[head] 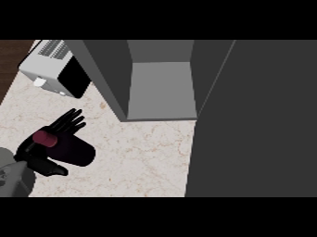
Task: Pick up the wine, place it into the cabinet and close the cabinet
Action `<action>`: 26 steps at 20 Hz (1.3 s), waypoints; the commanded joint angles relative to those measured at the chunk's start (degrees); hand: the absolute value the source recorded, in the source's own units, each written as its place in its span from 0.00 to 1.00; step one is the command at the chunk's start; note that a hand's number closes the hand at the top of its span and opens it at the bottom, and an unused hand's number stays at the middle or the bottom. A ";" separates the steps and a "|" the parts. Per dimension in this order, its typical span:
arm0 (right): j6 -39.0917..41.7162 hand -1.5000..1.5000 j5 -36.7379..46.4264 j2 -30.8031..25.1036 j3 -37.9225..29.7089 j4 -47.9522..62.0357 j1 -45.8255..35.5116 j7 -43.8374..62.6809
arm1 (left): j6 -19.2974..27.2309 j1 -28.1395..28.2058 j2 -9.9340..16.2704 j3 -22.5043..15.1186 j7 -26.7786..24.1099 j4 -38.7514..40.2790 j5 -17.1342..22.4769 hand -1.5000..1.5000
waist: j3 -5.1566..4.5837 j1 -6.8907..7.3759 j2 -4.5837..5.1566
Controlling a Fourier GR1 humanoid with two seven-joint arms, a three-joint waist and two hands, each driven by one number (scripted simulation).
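Observation:
The wine bottle (72,150), dark with a red cap (46,138), stands upright on the counter's left side. My left hand (64,124) is against it: straight fingers reach past its far side and the thumb (52,169) sticks out on its near side. The grey forearm enters from the lower left corner. The cabinet (160,88) stands open at the top centre, its grey inside showing nothing. Its open door (257,120) is a large dark panel filling the right side. My right hand does not show.
A white and black toaster (52,69) sits at the back left, beside the cabinet's left wall. The pale marble counter (141,152) runs between my hand and the door. A dark wood floor strip shows at the far left.

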 commanded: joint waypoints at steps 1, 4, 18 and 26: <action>-1.00 0.00 -0.08 0.54 0.94 -5.87 0.32 2.09 | -6.97 -0.11 0.30 -1.64 -9.02 2.20 -1.39 0.00 | 0.02 0.33 -0.03; -0.03 0.00 -0.57 -0.06 1.47 -6.72 2.60 1.47 | -4.49 -2.30 -0.68 -1.74 -9.39 4.35 -0.80 0.00 | 0.03 -0.09 0.00; -0.54 0.00 -1.68 0.24 -0.96 -3.46 0.67 0.72 | -9.90 0.08 0.17 -9.07 -14.32 0.72 -0.35 1.00 | -0.03 0.25 -0.01; 0.30 0.00 -3.01 -0.96 -3.38 -3.61 2.28 0.64 | 19.23 8.26 -2.57 -4.46 -19.01 -8.83 -1.22 1.00 | 0.22 1.85 -0.50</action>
